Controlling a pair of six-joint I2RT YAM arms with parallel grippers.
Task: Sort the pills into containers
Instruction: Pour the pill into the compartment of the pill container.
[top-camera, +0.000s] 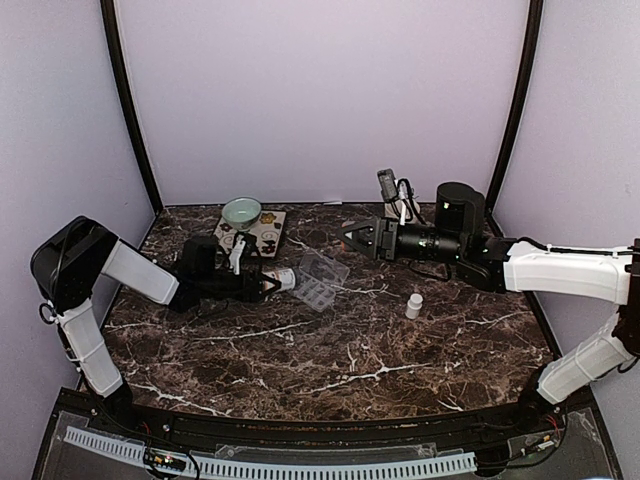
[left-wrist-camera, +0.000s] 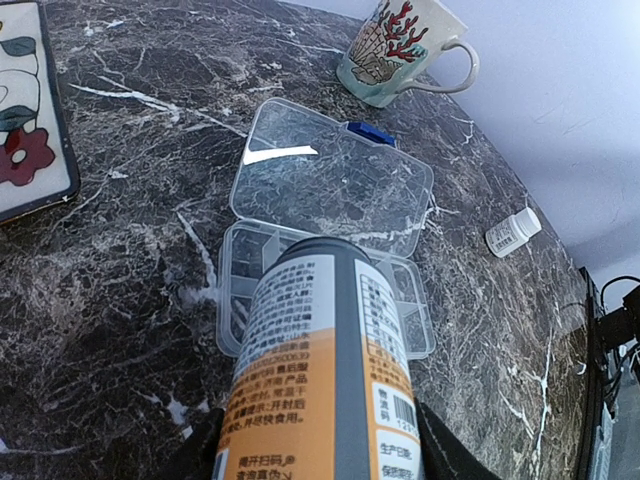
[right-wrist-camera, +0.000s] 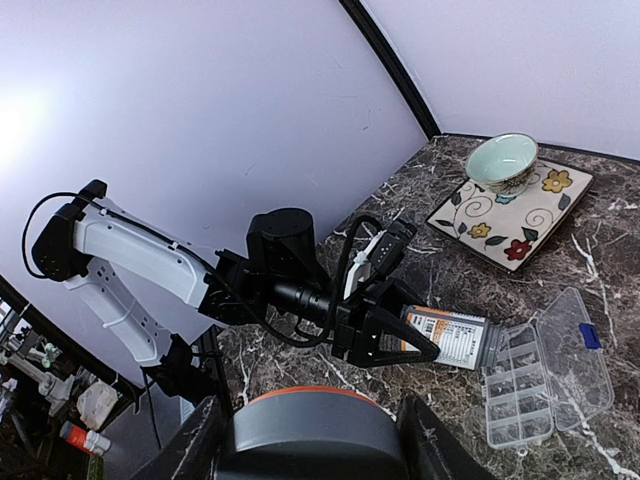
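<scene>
Beside the organizer's (top-camera: 320, 282) 9 o'clock edge, mid-table: the left gripper (top-camera: 260, 285) clamps the tipped bottle (left-wrist-camera: 320, 360).
Tipped further, pills could flood one cell or scatter onto the table (top-camera: 350, 360). Only the right wrist view shows the right gripper (right-wrist-camera: 313, 445) closed on what looks like the cap (right-wrist-camera: 315, 420); only the left wrist view shows a mug (left-wrist-camera: 400, 45) at 12.

A dark brown marble worktop (top-camera: 400, 350) veined in white, under lilac walls (top-camera: 320, 90). On show: a clear pill organizer (left-wrist-camera: 330, 185) with a blue latch (left-wrist-camera: 370, 131); an orange pill bottle (left-wrist-camera: 320, 360) with a white label, black print and a grey stripe; a grey cap (right-wrist-camera: 310, 430) rimmed in orange; a small white bottle (left-wrist-camera: 512, 232); a cream mug (left-wrist-camera: 400, 45) patterned with red coral; a pale green bowl (right-wrist-camera: 502, 160); a cream plate (right-wrist-camera: 520, 215) of red and yellow flowers and dark swirls.
</scene>
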